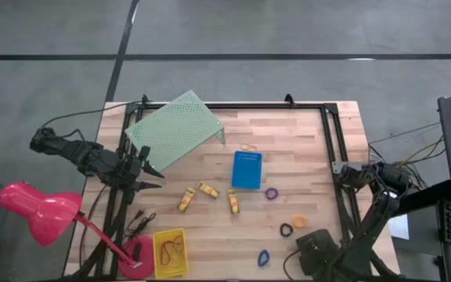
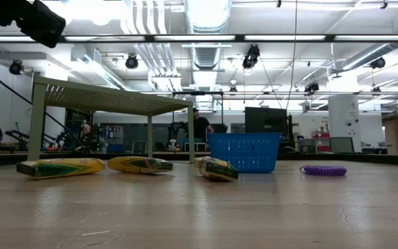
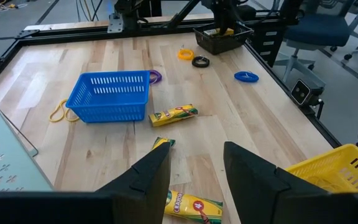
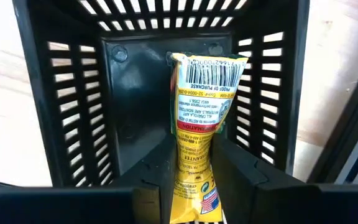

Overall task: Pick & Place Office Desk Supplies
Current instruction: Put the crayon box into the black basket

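My right gripper (image 4: 196, 167) points down into a black slatted bin (image 4: 73, 93) at the table's near right (image 1: 313, 249), shut on a yellow-gold crayon pack (image 4: 204, 93). Three more yellow packs (image 1: 186, 200) (image 1: 207, 189) (image 1: 232, 202) lie flat on the wood mid-table. A tan rubber band (image 1: 248, 146) lies beyond the blue bin (image 1: 247, 169). Purple (image 1: 272, 193), orange (image 1: 299, 221), black (image 1: 286, 229) and blue (image 1: 264, 257) rings lie flat at the right. My left gripper (image 3: 194, 168) hangs open above the table's left side (image 1: 149, 168), empty. My right gripper pinches the pack's middle between its two fingers, coming from above and pointing down. The pack lies more flat than upright between the fingers inside the black bin, barcode end (image 4: 209, 71) toward the top of my wrist view. Whether that end touches the bin's floor I cannot tell.
A pale green perforated riser (image 1: 174, 129) stands at the far left. A yellow bin (image 1: 170, 252) holding rubber bands sits at the near left beside a pink lamp (image 1: 37, 207). A black frame (image 1: 331, 141) edges the table. Bare wood lies between the packs and the rings.
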Robot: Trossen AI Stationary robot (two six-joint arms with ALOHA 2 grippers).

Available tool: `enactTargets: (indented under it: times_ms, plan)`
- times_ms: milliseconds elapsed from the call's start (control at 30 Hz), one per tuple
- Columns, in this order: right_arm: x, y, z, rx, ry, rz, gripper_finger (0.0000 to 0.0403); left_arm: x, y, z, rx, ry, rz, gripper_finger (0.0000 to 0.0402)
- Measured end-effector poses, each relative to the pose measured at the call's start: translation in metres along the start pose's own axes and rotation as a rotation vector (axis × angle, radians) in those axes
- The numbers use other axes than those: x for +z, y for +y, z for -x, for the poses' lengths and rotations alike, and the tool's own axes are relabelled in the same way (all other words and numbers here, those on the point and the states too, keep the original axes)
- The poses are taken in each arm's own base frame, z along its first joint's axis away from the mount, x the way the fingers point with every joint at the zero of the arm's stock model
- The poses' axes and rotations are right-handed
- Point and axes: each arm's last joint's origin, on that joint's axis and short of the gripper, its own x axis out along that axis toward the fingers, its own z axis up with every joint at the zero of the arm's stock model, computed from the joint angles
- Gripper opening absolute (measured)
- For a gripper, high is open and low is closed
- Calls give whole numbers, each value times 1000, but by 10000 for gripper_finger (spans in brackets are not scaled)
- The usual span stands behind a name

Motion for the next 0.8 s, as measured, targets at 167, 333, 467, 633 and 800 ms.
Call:
enactTargets:
  times_ms: [167, 333, 467, 633, 800]
  plan:
    - [0, 0, 0, 0, 0, 2, 91, 0, 0, 0, 0, 0, 0, 154]
    - [0, 0, 0, 4, -2, 2, 96, 0, 0, 0, 0, 0, 0, 154]
    - [0, 0, 0, 8, -1, 2, 120, 0, 0, 0, 0, 0, 0, 154]
    - [0, 1, 0, 12, 0, 2, 163, 0, 0, 0, 0, 0, 0, 154]
    - [0, 1, 0, 13, 0, 7, 200, 0, 0, 0, 0, 0, 0, 154]
